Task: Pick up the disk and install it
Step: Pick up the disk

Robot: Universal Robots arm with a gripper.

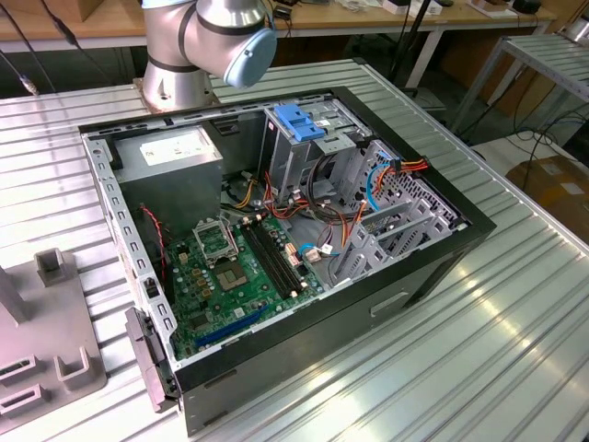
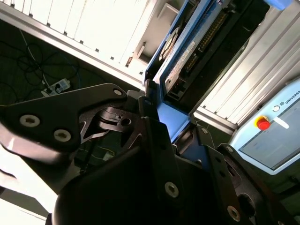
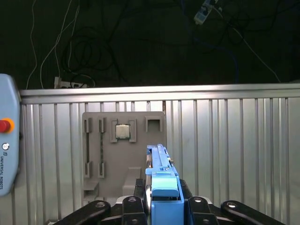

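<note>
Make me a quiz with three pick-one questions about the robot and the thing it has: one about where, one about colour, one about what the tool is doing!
1. Where does the small square chip sit?
A) in the grey holder plate
B) on a chair
C) in a cup

2. What colour are the side rails of the disk?
A) red
B) blue
C) yellow

3. What is the tool doing?
A) hanging open and empty
B) shut on a screwdriver
C) shut on the disk

Answers:
1 A, the chip lies in a pocket of the plate.
2 B, the rails look blue in both wrist views.
3 C, the disk stands clamped between the fingers.
</note>
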